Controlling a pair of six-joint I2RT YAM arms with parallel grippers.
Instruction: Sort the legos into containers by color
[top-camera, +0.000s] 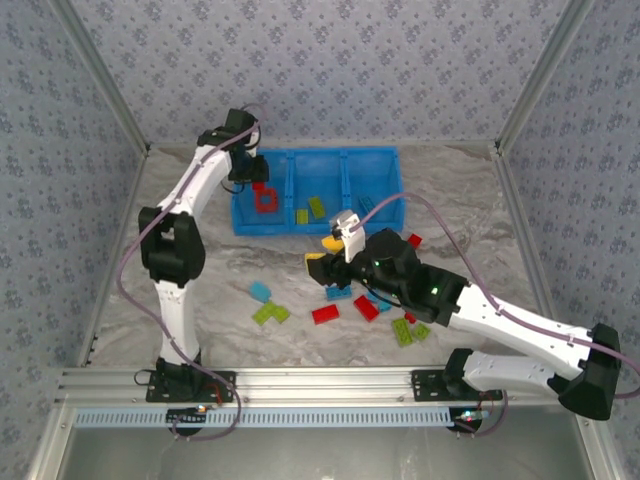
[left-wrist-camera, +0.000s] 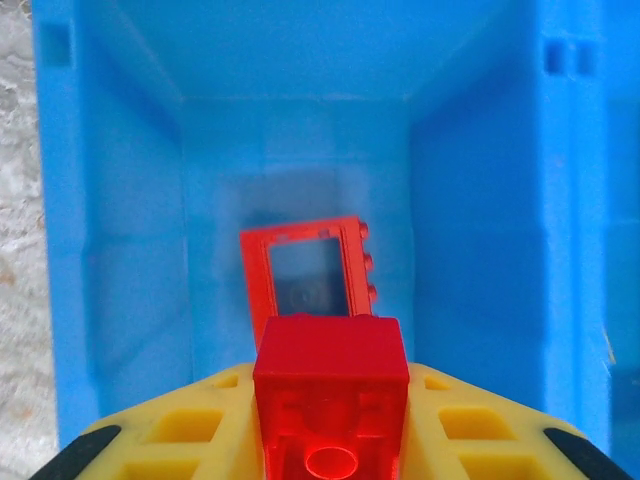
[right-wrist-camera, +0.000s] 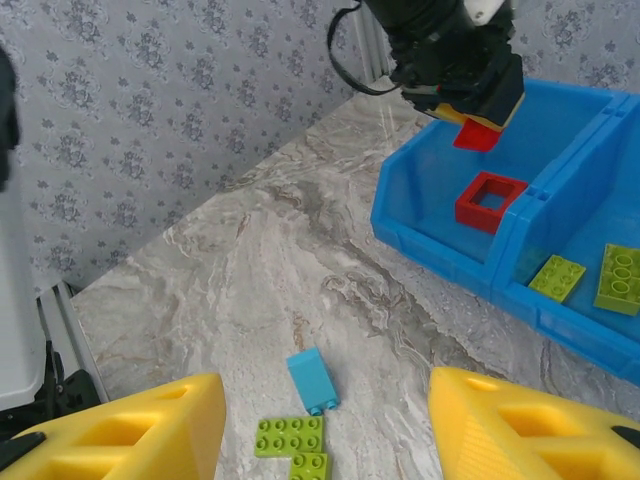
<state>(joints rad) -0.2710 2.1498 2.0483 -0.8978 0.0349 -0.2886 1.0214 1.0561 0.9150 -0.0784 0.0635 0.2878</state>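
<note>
Red brick (right-wrist-camera: 478, 134): clamped between the fingers of the left end effector (left-wrist-camera: 332, 390), held over the leftmost compartment of the blue bin (right-wrist-camera: 420, 210), upper left of centre in the top view. Red frame (left-wrist-camera: 357, 275): lying on that compartment's floor, apart from the held brick. Two green bricks (right-wrist-camera: 557, 277): in the adjoining compartment. Right end effector (top-camera: 322, 255): fingers spread, gripping nothing, mid-frame over the marbled surface (right-wrist-camera: 250, 260). Light blue brick (right-wrist-camera: 313, 380) and lime green cluster (right-wrist-camera: 290, 437): loose on the surface, touching each other.
</note>
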